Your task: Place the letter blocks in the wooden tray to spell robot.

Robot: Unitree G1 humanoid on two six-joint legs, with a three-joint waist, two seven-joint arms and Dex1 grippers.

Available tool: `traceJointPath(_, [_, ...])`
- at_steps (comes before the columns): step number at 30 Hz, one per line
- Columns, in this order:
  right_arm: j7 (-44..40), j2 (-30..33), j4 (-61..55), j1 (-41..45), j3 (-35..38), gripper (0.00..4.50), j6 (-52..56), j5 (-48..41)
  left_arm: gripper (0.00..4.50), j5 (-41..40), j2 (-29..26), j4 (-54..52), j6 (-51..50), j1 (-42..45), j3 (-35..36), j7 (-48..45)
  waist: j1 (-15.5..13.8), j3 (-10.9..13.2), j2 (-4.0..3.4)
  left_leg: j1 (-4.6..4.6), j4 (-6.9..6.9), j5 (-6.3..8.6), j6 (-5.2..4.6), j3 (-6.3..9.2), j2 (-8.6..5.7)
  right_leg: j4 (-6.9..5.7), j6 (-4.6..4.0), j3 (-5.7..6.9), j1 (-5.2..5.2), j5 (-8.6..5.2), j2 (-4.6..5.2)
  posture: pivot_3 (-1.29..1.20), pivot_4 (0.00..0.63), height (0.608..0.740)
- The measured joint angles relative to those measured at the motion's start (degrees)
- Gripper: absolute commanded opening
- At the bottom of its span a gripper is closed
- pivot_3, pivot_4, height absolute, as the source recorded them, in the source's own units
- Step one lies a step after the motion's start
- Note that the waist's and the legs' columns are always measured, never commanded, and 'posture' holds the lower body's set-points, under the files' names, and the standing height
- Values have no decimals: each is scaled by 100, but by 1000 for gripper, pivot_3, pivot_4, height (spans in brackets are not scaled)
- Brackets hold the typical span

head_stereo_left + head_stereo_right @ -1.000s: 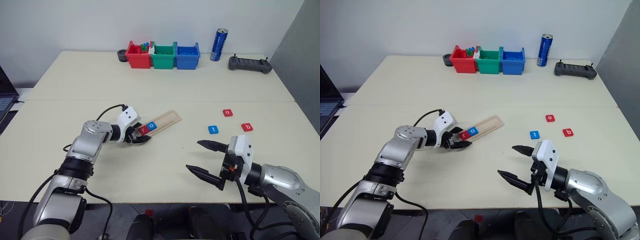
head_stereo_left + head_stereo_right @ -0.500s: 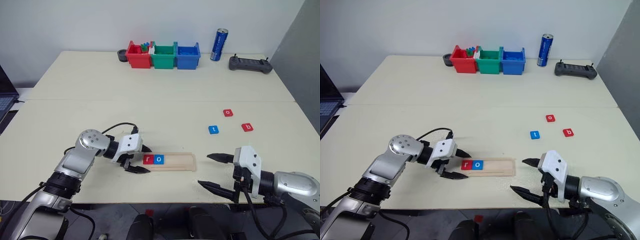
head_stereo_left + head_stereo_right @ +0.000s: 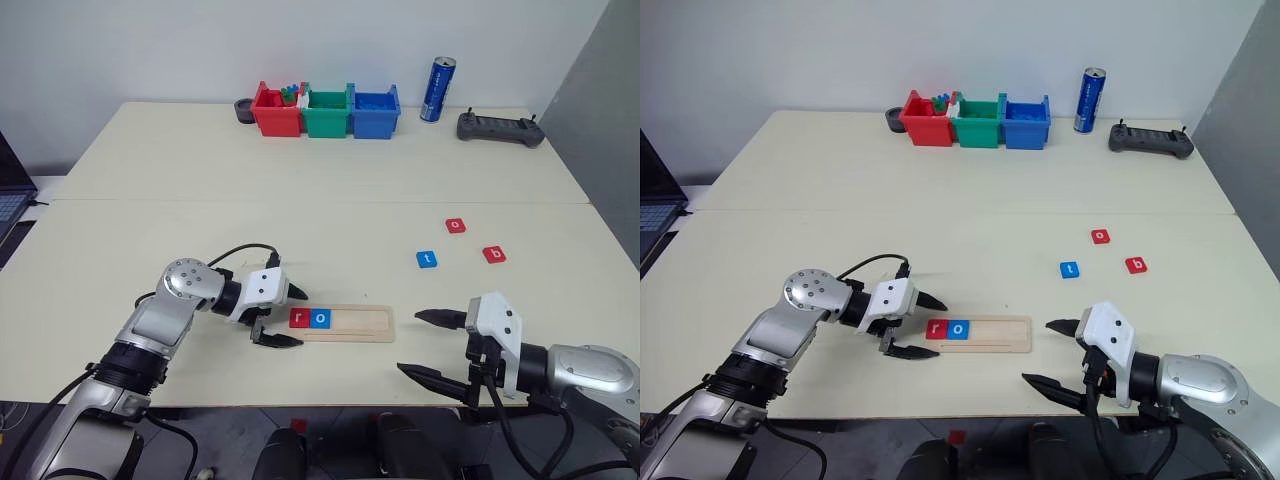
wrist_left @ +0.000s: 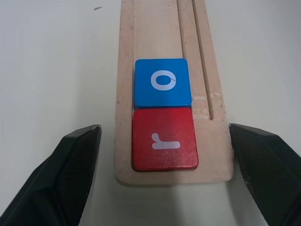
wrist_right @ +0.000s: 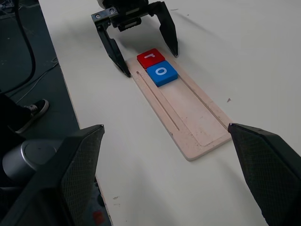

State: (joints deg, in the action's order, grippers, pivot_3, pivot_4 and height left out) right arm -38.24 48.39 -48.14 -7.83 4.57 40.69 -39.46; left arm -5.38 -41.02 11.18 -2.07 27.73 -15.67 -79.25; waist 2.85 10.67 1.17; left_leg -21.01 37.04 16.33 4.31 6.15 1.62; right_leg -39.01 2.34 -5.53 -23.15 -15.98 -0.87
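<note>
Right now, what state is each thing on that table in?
Wooden tray: flat on the table, holding two blocks.
Red r block: in the tray.
Blue o block: in the tray, beside r.
Blue t block, red o block, red b block: loose on the table.
Left pincer: open, empty.
Right pincer: open, empty.

A laptop (image 3: 8,200) is cut off at the table's (image 3: 320,170) left edge; the red bin's (image 3: 274,113) contents are too small to identify.

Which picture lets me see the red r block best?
The left wrist view: the red r block is big and close, lying at the end of the wooden tray beside the blue o block. The right wrist view shows it smaller, and in the head views it is tiny.
</note>
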Motion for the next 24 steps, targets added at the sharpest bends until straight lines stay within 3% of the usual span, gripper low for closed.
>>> traceJointPath(7, [120,-108,101,138,187,4500,-10,2,4479,-326,-78,-49,-25,-44,460,113,6,0,0,0,0,0,0,0,1,0,0,0,0,0,0,0,150,740])
traceJointPath(13, [513,-367,531,321,625,4500,7,18,4479,-945,-276,-588,-411,-567,1142,260,11,1,0,0,-2,0,0,0,3,0,-5,0,-1,3,0,0,150,740])
traceJointPath(24, [2312,-1100,2120,1383,631,4500,268,1405,4479,-1717,-719,-1567,-1006,-1546,1845,234,34,1,-1,1,-4,0,0,-4,4,-1,-12,-3,-4,6,0,0,150,740])
